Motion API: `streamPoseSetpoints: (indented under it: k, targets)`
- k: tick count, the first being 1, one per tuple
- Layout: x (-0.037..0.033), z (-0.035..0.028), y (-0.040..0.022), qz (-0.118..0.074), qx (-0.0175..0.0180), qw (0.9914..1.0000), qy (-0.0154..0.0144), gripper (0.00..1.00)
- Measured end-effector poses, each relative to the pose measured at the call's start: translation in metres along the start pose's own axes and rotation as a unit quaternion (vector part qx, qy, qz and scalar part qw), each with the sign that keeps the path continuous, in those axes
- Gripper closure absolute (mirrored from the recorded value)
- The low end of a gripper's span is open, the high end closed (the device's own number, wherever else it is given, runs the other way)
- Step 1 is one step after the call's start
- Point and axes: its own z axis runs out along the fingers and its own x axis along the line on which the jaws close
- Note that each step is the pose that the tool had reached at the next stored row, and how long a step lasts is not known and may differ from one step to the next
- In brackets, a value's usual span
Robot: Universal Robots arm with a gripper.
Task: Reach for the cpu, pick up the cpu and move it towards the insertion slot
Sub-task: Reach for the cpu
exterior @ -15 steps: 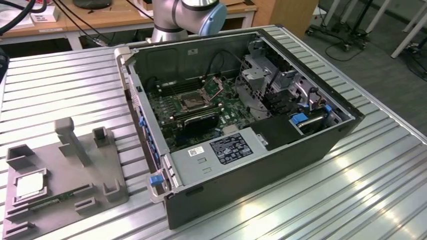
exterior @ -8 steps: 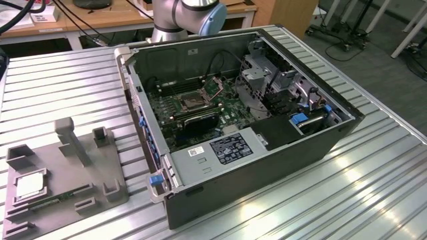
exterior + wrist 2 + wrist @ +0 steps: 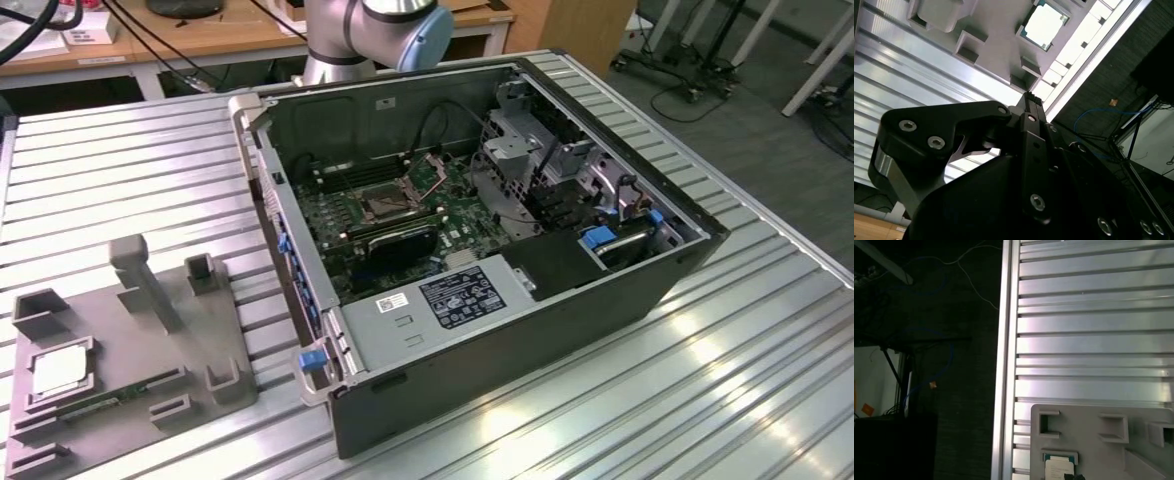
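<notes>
On the slatted table (image 3: 747,400), the cpu (image 3: 60,372) is found unlifted in its grey tray (image 3: 160,355), the gripper (image 3: 1030,98) held clear, jaws shut on nothing; pick-up is judged outstanding.

Ribbed silvery worktop (image 3: 1094,315), grey tray (image 3: 1089,415) resting on it with rectangular recesses, cpu (image 3: 1060,467) lying flat in one recess, pale face with blue-green rim, partly cut off, dark floor (image 3: 954,400) beyond the worktop's edge, thin blue cable (image 3: 950,357) trailing there
</notes>
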Motion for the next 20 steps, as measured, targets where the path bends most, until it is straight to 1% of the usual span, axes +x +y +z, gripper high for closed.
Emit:
streamPoseSetpoints:
  k: [4,7,20]
  targets:
    - [0.0038,0.0021,0.0,0.0,0.0,1.0,0.0,0.89]
    - [0.0049,0.0039,-0.0001,0.0,0.0,1.0,0.0,0.89]
    - [0.0051,0.0043,-0.0001,0.0,0.0,1.0,0.0,0.89]
